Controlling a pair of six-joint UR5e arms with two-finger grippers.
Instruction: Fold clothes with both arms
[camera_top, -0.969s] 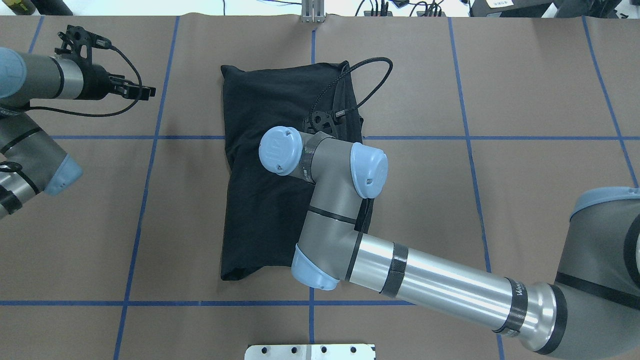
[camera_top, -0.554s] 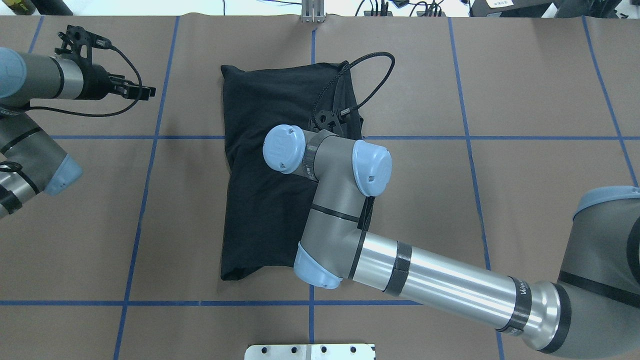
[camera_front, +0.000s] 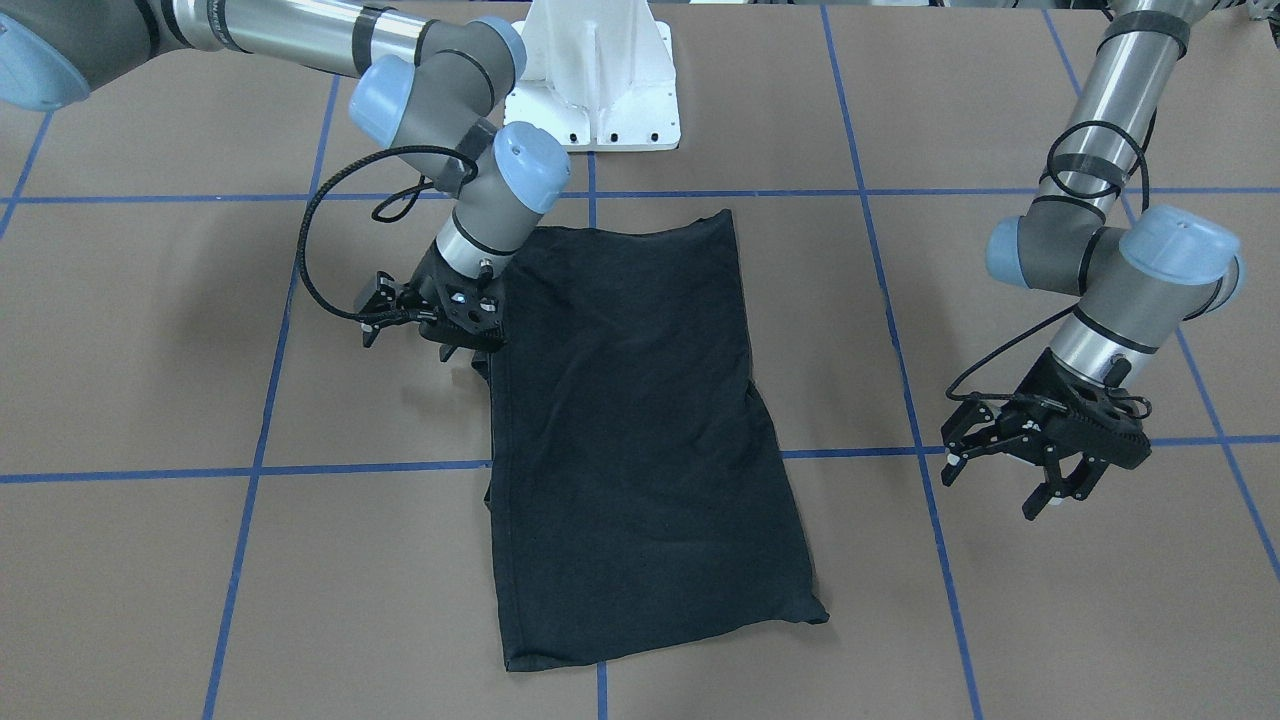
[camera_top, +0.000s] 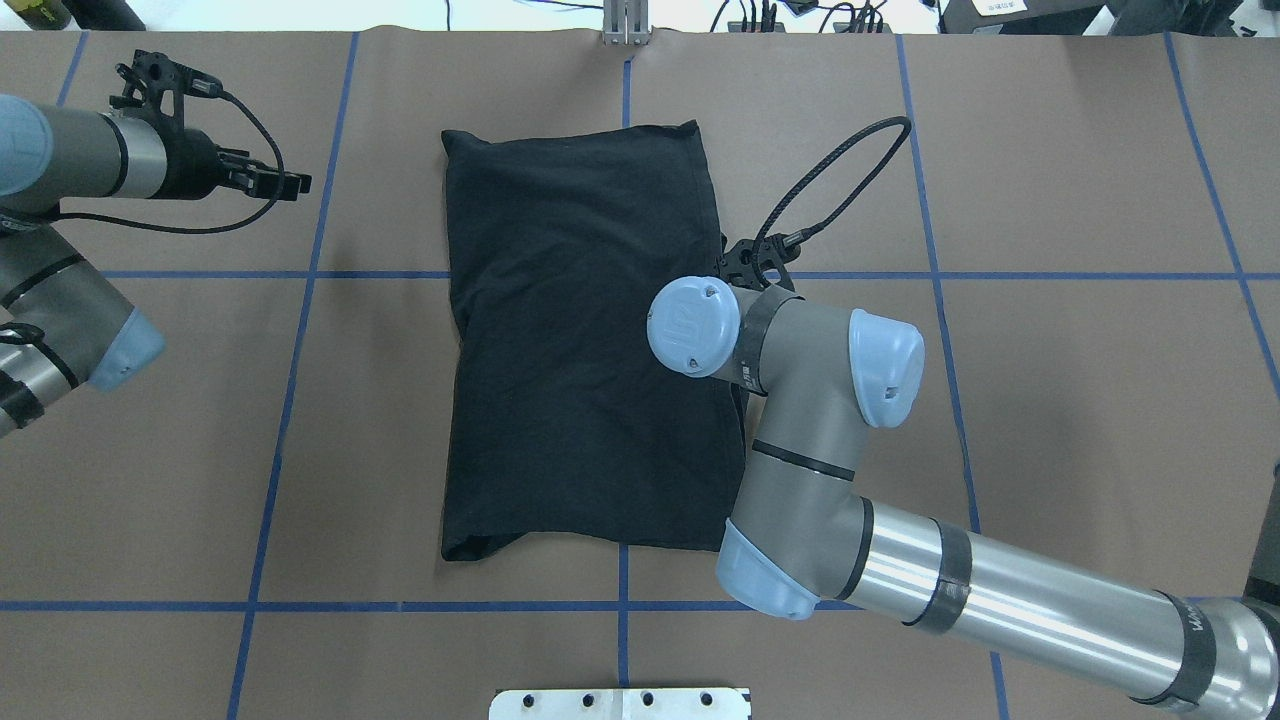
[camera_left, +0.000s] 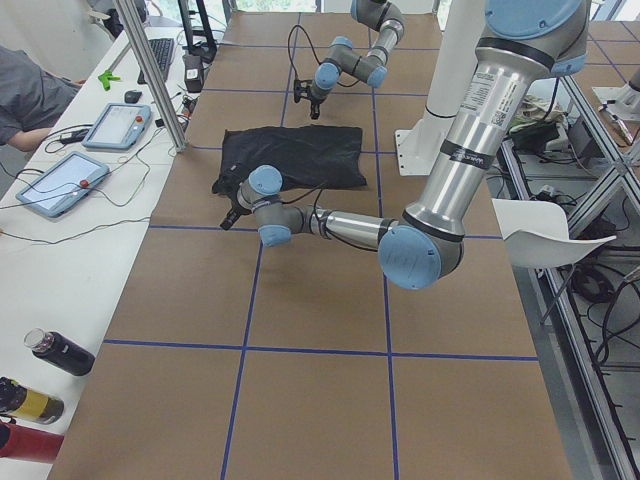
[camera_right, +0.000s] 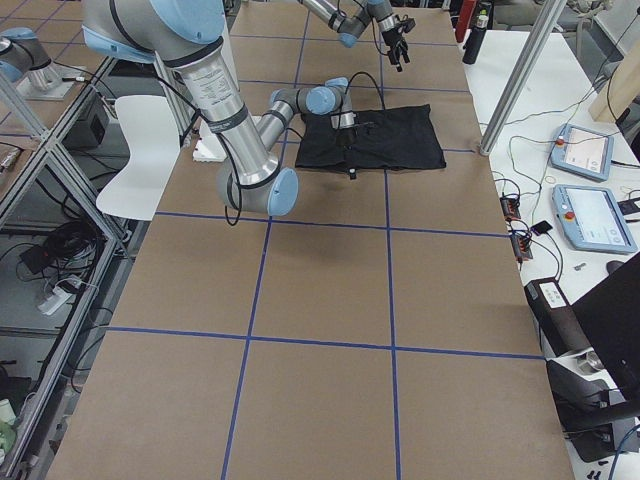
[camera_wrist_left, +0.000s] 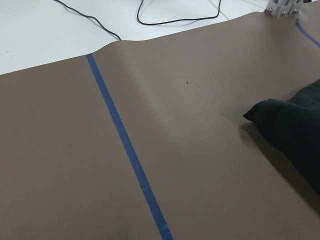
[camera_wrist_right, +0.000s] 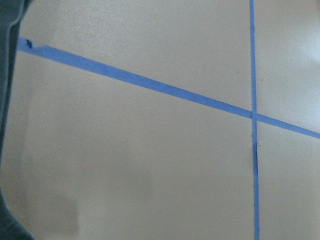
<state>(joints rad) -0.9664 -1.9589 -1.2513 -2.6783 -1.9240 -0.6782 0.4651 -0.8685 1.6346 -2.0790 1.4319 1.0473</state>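
The black T-shirt lies flat mid-table, folded into a tall rectangle, with no graphic showing. It also shows in the front view. My right gripper points down at the shirt's edge on my right, low over the table, and its fingers look apart and empty. In the overhead view it is hidden under its own wrist. My left gripper is open and empty, hovering well clear of the shirt on my left, and it also shows in the overhead view. A shirt corner shows in the left wrist view.
Brown table cover with blue tape grid lines. The white pedestal base stands behind the shirt. A metal post stands at the far edge. Control tablets and bottles sit on the side bench.
My right arm has swung to the right, from above the shirt's middle to its right edge. The shirt's right edge now lies straighter. The left arm has not moved.
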